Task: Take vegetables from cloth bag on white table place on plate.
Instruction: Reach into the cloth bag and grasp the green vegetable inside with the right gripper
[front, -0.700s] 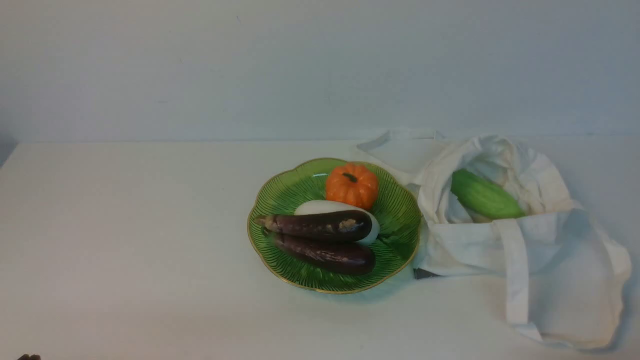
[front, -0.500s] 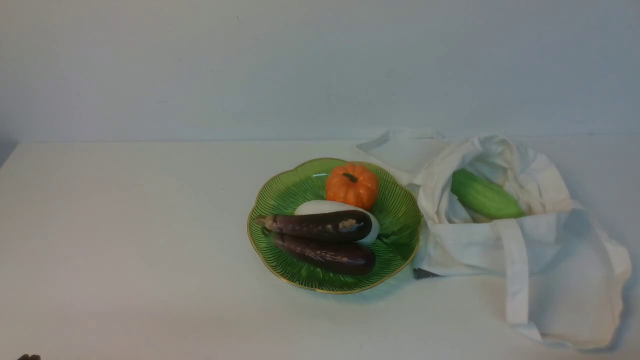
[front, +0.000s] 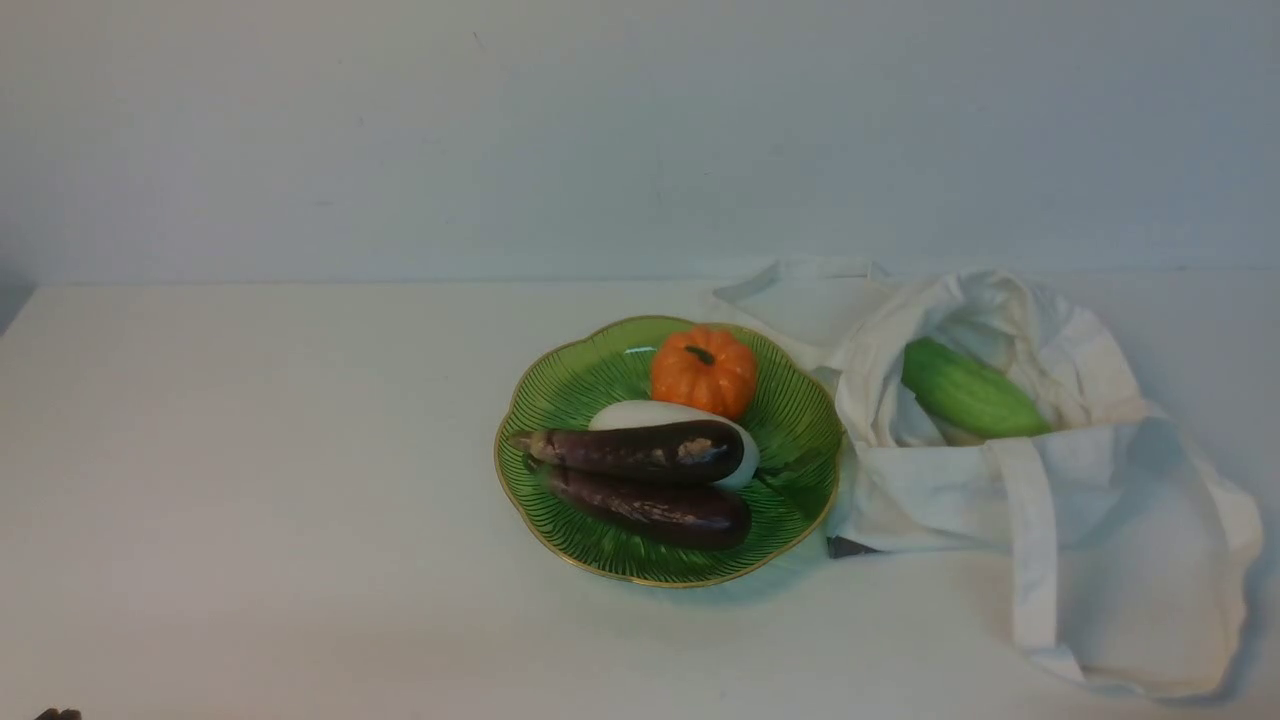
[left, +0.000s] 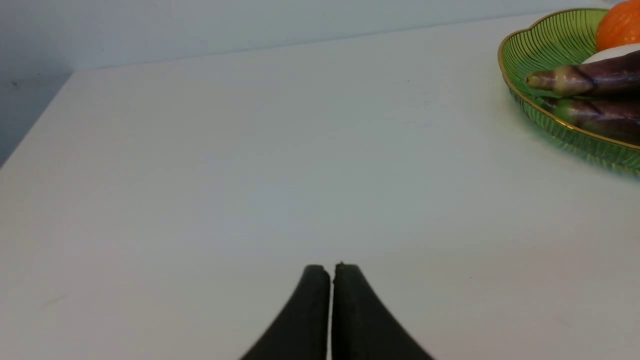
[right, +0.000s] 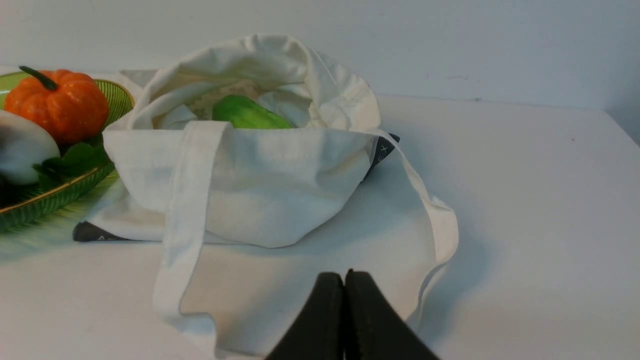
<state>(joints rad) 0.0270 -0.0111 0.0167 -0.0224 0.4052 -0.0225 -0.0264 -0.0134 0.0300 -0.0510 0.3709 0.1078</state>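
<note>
"Front view: you have the white table (front: 250, 450) across the whole scene," says the first spotter. "On your right side sits the cloth bag (front: 1100, 500), slumped with its mouth open upward. It lies just beside the plate (front: 565, 395) at mid-table, perhaps touching it."

"The plate already carries two eggplants (front: 640, 452), a pumpkin (front: 704, 370) and a white vegetable (front: 640, 413)," the second adds. "What you want is the cucumber (front: 965, 392). It lies inside the bag's mouth, tilted, with one end down among the folds."

"By my reading you stand at the start of the cucumber's fetch, with nothing in hand. Your right gripper (right: 344, 277) hangs low on the near side of the bag, jaws pressed together and empty. Your left gripper (left: 331, 267) is likewise closed on nothing, over bare table well apart from the plate."

"Next, I'd say, you must spread the right jaws and lift over the bag's front wall and its strap (right: 185, 200). Then come down across the cucumber's middle. Mind the cloth: a fold caught in the grip could drag the bag against the plate."
</note>
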